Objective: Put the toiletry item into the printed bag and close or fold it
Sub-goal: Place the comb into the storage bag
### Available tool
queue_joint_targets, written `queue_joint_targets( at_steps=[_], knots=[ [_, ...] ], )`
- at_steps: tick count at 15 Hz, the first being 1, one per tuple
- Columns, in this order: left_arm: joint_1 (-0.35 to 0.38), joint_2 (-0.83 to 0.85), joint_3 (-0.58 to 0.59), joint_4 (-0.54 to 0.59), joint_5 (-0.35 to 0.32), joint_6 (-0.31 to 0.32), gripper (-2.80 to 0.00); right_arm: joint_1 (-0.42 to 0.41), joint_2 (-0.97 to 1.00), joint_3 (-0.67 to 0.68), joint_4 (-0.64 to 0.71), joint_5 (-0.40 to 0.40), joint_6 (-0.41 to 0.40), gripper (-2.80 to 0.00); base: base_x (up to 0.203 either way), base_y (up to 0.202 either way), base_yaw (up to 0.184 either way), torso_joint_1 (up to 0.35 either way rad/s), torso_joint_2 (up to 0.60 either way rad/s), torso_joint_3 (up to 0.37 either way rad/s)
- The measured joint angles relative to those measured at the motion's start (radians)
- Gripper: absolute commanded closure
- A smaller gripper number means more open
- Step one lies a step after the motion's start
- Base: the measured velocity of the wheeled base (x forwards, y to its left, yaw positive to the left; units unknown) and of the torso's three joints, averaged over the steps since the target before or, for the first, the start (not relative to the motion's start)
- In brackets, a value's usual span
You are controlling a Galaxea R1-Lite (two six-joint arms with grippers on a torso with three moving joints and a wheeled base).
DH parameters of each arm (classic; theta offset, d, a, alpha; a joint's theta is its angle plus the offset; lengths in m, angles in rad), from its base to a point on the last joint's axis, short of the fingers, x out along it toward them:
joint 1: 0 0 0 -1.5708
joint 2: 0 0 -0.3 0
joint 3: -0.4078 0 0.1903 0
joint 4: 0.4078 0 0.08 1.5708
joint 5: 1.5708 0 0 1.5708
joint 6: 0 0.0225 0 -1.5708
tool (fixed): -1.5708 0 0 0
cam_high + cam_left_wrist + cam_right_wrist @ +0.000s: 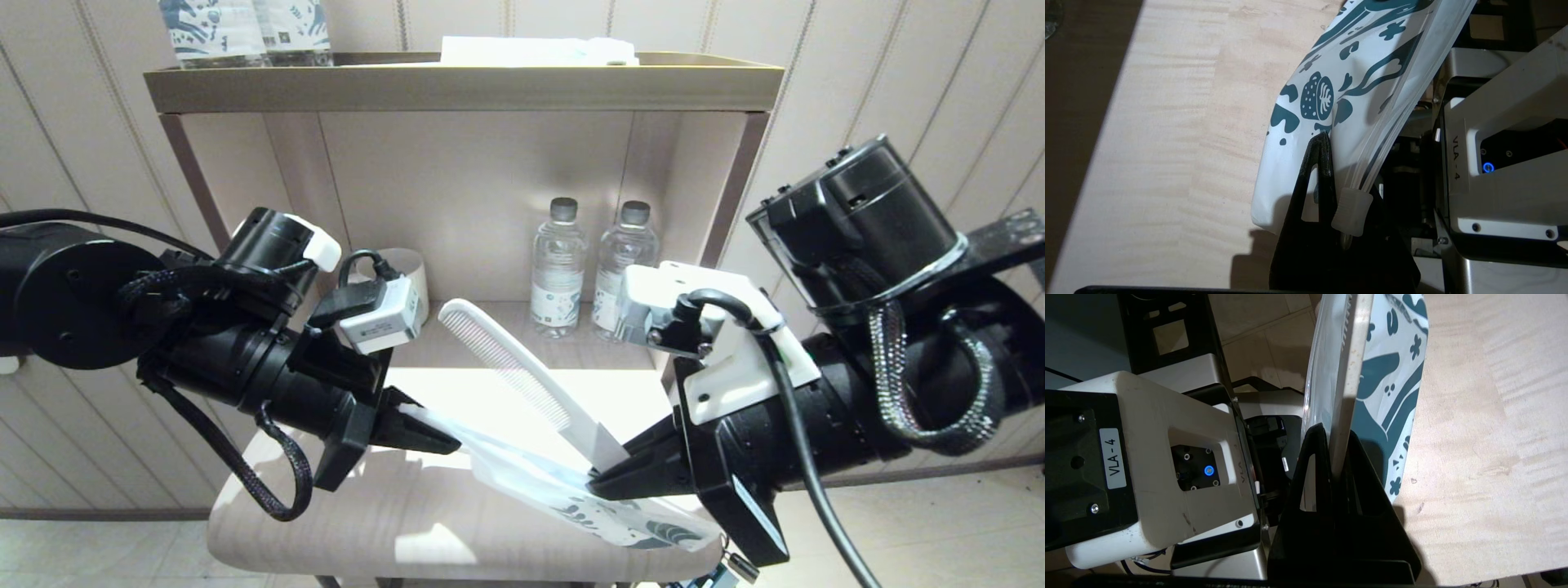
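Holding the bag (522, 478) between both grippers above the pale wooden table (408, 531), I have my left gripper (433, 437) clamped on its plain end at about 9 o'clock and my right gripper (608, 482) at about 3 o'clock, clenched on the narrow end of the comb (522, 380). The comb, white and fine-toothed, rises from my right gripper's jaws toward 11 o'clock, its rounded tip well clear of the bag and its gripped end at the bag's upper edge; whether that end sits inside the pouch I cannot tell. The bag slopes down from my left gripper toward 4 o'clock, with its teal leaf-and-flower print lying at the lower end, just under my right gripper and above the table near its front edge. From my left wrist, the bag (1339, 102) shows its printed face beside one black finger (1318, 171), with a translucent slider (1352, 212) on the strip along its edge. From my right wrist, the comb (1349, 375) stands edge-on between my closed fingers (1310, 465), the bag (1392, 396) just behind it. At 12 o'clock, two water bottles (592, 273) stand side by side in the open shelf (457, 86), well apart from my grippers.
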Motion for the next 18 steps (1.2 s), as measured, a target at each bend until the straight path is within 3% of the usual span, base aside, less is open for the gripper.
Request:
queue_joint_targets(
  at_steps=[11, 18],
  knots=[
    [0.013, 0.023, -0.063, 0.0, 0.003, -0.027, 0.0, -0.011, -0.018, 0.036, -0.001, -0.014, -0.025, 0.0, 0.0, 0.0, 0.0, 0.0, 0.0, 0.0],
    [0.02, 0.075, -0.181, -0.001, 0.012, -0.147, 0.0, -0.043, -0.007, -0.002, -0.002, -0.056, -0.064, 0.0, 0.0, 0.0, 0.0, 0.0, 0.0, 0.0]
  ],
)
